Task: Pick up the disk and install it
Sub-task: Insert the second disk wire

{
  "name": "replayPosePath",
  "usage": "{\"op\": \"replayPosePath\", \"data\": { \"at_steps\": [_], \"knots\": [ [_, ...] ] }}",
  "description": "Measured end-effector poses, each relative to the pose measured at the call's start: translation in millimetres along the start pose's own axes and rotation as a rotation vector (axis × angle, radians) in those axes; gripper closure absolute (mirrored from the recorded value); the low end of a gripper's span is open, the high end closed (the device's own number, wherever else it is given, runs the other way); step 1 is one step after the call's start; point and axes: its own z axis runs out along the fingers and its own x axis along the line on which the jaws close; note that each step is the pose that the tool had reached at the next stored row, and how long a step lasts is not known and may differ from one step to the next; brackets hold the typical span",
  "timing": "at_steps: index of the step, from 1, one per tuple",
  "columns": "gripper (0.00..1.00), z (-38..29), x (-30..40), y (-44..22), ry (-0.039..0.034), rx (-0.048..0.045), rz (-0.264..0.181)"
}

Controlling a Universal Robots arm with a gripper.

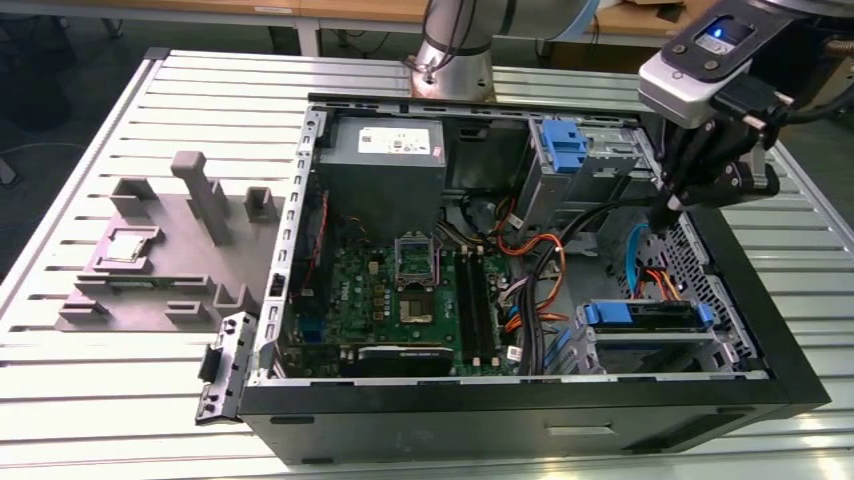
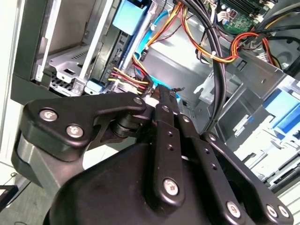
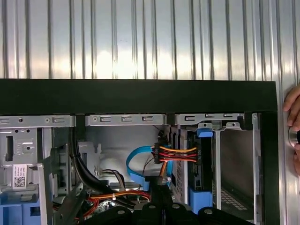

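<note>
Gripper (image 1: 671, 207) clenched, empty — hovering inside the open black computer case (image 1: 774, 300) by its far-right edge; black hard disk with blue rails (image 1: 650, 316) sits installed, so retreat looks due.

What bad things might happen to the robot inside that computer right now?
The end effector hangs close over the orange and red cables, so it might snag them. A person's hand rests beside the black case, near the arm, and might get bumped. The disk already sits in its bay, so pushing down might jam it.
</note>
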Motion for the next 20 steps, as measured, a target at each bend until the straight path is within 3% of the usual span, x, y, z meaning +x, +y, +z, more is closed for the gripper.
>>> {"op": "replayPosePath", "data": {
  "at_steps": [3,8,12,14,15,16,17,20],
  "knots": [
    [0.9,-0.5,4.0,0.8,-0.0108,0.0024,0.0],
    [0.9,-1.8,15.3,0.8,-0.0418,0.0014,0.001],
    [0.89,-1.0,20.3,1.2,-0.0773,-0.0003,0.001],
    [0.83,0.2,20.7,1.2,-0.0974,-0.0014,0.001],
    [0.76,0.8,21.0,1.3,-0.1054,-0.0017,0.001],
    [0.76,1.7,21.7,1.3,-0.1129,-0.0021,0.001],
    [0.76,2.9,22.9,1.3,-0.1174,-0.0023,0.001],
    [0.76,4.9,25.6,2.0,-0.1185,-0.0021,0.001]
  ]
}}
